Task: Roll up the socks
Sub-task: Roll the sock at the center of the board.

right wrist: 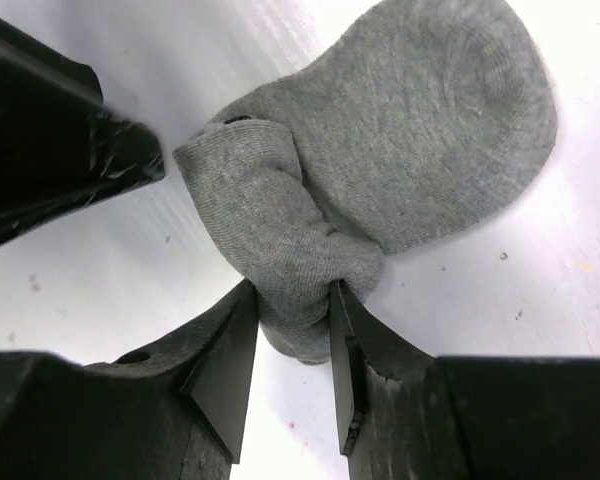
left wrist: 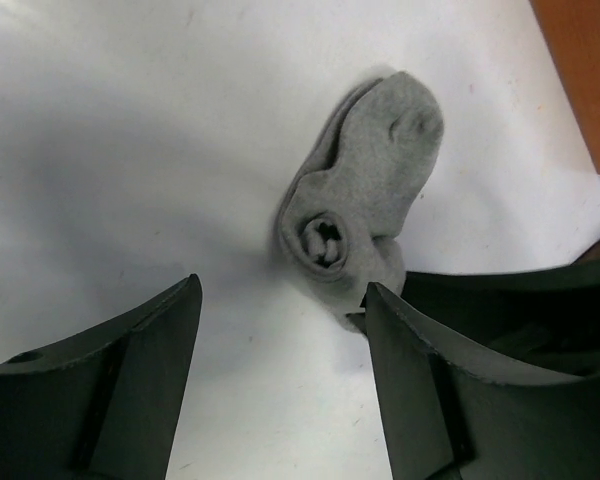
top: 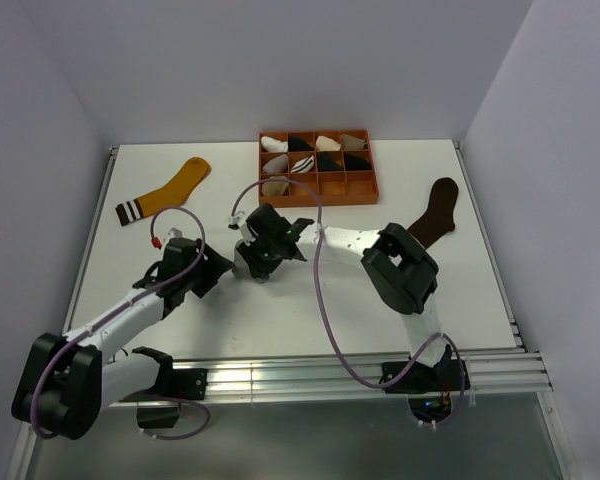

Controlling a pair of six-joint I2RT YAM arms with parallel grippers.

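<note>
Mid table, right gripper pinching grey sock (rolled), left gripper released, edges distant.

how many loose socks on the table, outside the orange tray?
3. Mustard sock far left; dark brown sock right; grey sock centre, half rolled, pinched by the right gripper. Others may be hidden.

The rolled end of the grey sock was visible at the right gripper's fingers. The orange tray was cut off at the left wrist view's corner.
</note>
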